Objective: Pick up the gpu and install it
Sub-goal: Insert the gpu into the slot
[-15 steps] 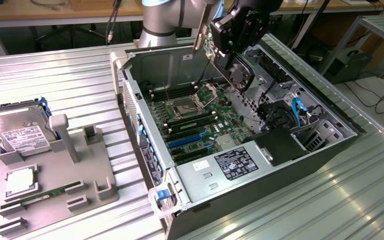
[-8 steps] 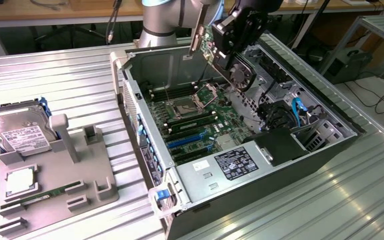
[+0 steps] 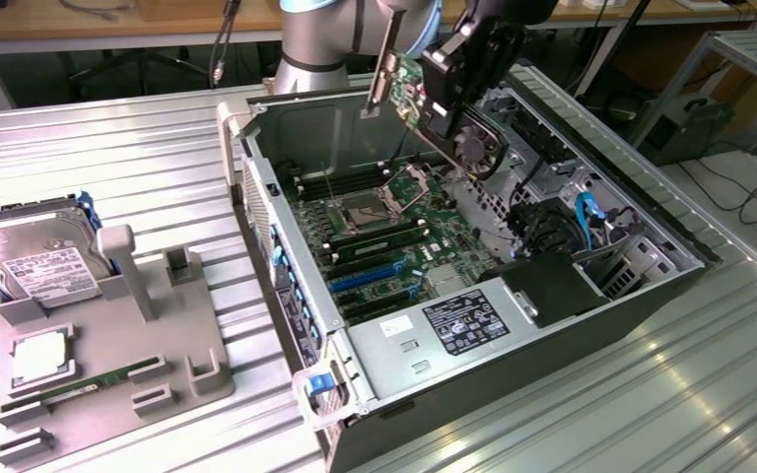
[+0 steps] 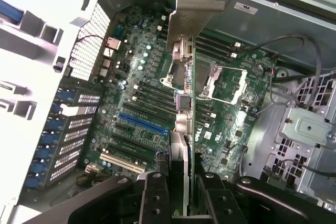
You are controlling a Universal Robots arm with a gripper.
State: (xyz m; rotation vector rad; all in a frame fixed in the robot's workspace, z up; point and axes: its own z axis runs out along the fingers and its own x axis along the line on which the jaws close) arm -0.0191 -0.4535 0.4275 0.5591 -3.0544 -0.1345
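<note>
While the gripper [image 4: 181, 200] holds the gpu [image 4: 188, 93] in a narrow clamp, the card hangs clear above the motherboard [image 4: 131, 93] near its CPU socket [image 4: 227, 83] in the open computer case [image 3: 249, 168], long axis running from gripper to silver bracket [image 4: 191, 9], blue slot [image 4: 143, 124] off to its side.

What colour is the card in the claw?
Green, with a black fan; the gpu shows best in the exterior view.

Your arm [image 3: 310, 44]: silver-grey cylindrical joint housing, bluish cap on top. Your gripper [image 4: 181, 182]: matte black, blocky fingers [image 4: 152, 203] with round holes down each face.
</note>
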